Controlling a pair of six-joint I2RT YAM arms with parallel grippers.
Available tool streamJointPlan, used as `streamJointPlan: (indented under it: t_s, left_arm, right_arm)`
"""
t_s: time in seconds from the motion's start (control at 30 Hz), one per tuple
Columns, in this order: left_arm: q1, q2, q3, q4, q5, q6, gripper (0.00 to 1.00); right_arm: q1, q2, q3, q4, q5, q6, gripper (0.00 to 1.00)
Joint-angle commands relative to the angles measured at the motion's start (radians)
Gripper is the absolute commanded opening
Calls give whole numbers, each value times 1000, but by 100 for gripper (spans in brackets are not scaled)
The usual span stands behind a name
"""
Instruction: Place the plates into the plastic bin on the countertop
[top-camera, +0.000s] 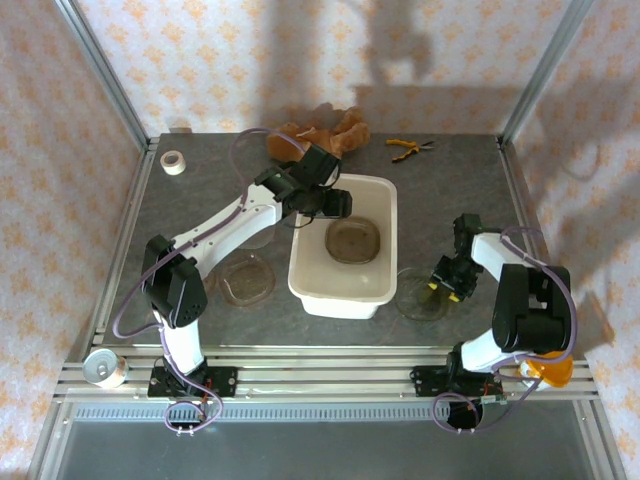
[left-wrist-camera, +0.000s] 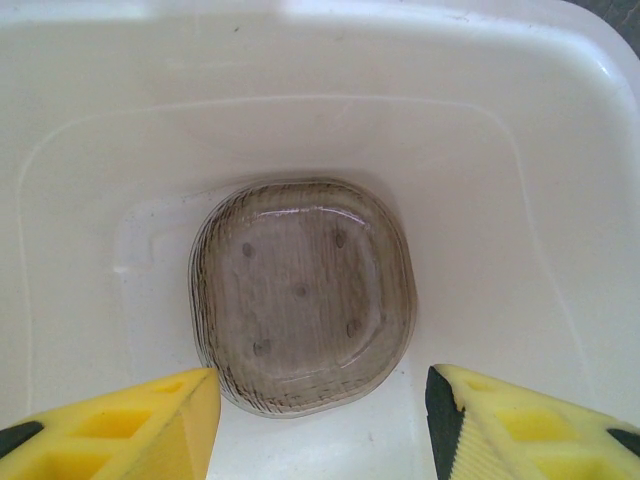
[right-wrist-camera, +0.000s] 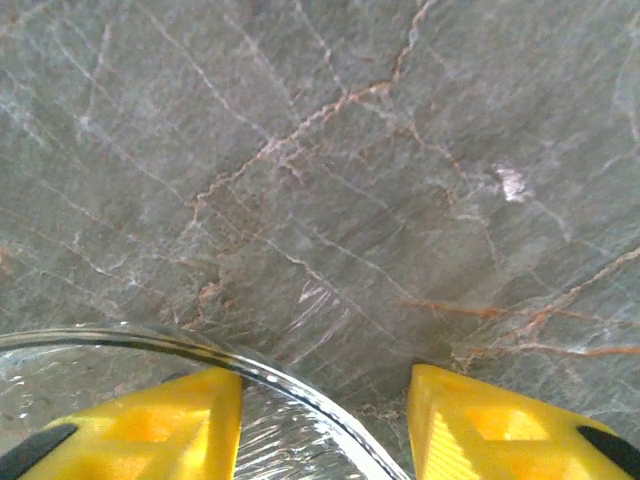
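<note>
My right gripper (right-wrist-camera: 325, 372), unclenched, straddles the clear plate (right-wrist-camera: 80, 385) by its rim, right of the plastic bin (top-camera: 340, 298); my left gripper (left-wrist-camera: 320, 375) hangs released over the binned plate (left-wrist-camera: 300, 290).

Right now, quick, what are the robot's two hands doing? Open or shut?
Left gripper: open, empty, above the plate in the plastic bin.
Right gripper: open, jaws straddling the rim of a second plate, not clamped.
</note>
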Motion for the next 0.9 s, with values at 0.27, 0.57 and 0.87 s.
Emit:
streamJointPlan:
  t_s: [0.27, 0.57, 0.87]
  left_arm:
    - [12, -89, -20, -6, -22, -5, 58]
    - [11, -79, 21, -57, -36, -7, 58]
    - [20, -37, 118, -177, -37, -9, 58]
  right_arm:
    - [29, -46, -55, 126, -100, 52, 31]
    - [32, -92, -87, 190, -115, 71, 22]
    - [37, -222, -122, 210, -73, 105, 11]
